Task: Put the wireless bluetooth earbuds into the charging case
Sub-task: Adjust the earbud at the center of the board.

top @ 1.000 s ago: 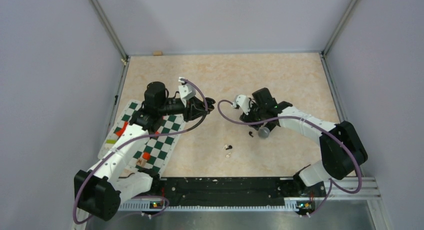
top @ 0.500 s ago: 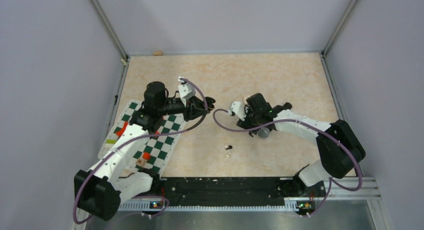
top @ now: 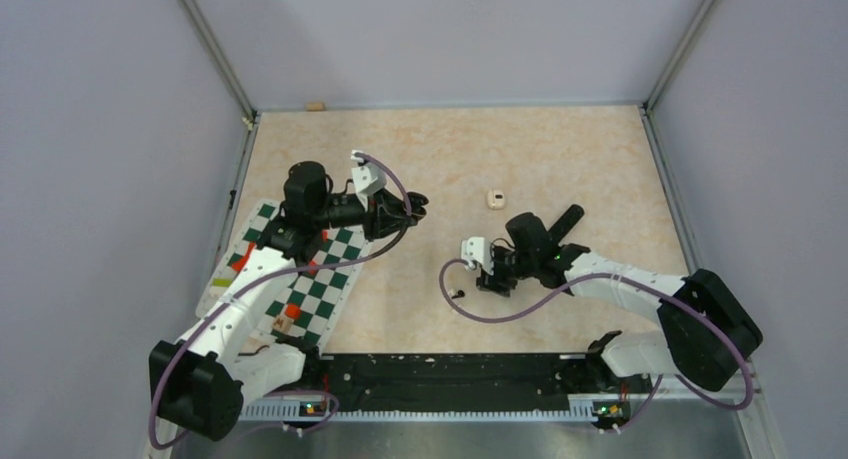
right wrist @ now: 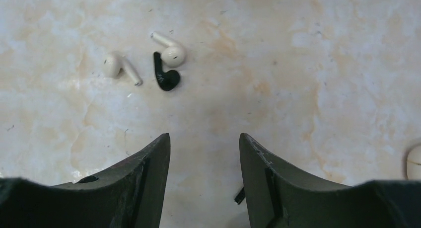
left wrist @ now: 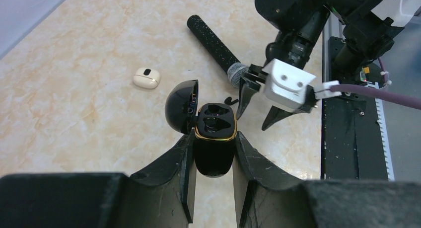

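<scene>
1. Centrally over the worktop (top: pixel 560 149), the left gripper (left wrist: pixel 214 137) pinches the black charging case (left wrist: pixel 213 156), lid hinged open.
2. Right gripper (right wrist: pixel 203 143): jaws spread, holding nothing, toward the near edge.
3. Ahead of it lie a white earbud (right wrist: pixel 118 65) and a second white earbud (right wrist: pixel 171 53) touching a black earbud (right wrist: pixel 165 78). The dark sliver between its fingers may be another.
4. Microphone (left wrist: pixel 216 46) and white case (left wrist: pixel 146 78) lie apart, farther back.

A beige, marbled table (top: pixel 450 149) fills the middle, closed in on three sides by plain pale lilac walls (top: pixel 440 39). Slim metal posts (top: pixel 213 49) rise slanting from its two far corners. Along the near edge runs a black rail (top: pixel 450 371), with a strip of bare grey metal (top: pixel 450 436) below it. The light is even and soft, and the shadows are faint.
</scene>
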### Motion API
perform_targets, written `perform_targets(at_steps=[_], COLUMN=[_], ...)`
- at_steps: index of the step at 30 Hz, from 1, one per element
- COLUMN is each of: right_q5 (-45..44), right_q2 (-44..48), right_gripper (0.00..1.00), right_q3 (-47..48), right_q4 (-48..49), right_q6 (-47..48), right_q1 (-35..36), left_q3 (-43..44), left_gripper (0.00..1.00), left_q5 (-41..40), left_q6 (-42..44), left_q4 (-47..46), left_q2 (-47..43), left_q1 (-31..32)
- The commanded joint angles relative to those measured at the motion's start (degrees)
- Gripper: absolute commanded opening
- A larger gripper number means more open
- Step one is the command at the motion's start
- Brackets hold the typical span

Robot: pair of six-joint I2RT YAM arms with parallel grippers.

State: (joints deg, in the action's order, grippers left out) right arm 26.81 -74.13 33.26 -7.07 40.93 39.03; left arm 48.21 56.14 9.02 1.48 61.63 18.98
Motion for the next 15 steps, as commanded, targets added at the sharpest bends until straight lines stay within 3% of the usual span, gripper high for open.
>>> perform_targets(at_steps=[1,4,9,15], right_q5=[6.32,7.79,8.96,10.06], right_q2=[3.69,4.31,-0.16,-1.49], right_gripper=[0.53,0.53,0.51,0.5], right_q3=[-4.17,-5.49,-1.19,-2.75], right_q4=[10.66,15.26,13.31,12.79], right_q6=[11.63,14.15,14.09,15.89], right_q1=[2.16,2.64,3.35,6.12], left_q3=[1.09,0.95,0.58,-0.08], left_gripper=[0.0,0.0,0.0,0.0], left_q5=[1.94,2.15,2.39,2.28], left_q6=[-1.24,-1.78,-2.17,-2.2], left_q4=[-2.7,-3.14,-3.47,-4.17], left_q2=[-1.59,-1.6,-1.99,-2.06], left_q1=[-1.17,-1.7,-2.26,-2.38])
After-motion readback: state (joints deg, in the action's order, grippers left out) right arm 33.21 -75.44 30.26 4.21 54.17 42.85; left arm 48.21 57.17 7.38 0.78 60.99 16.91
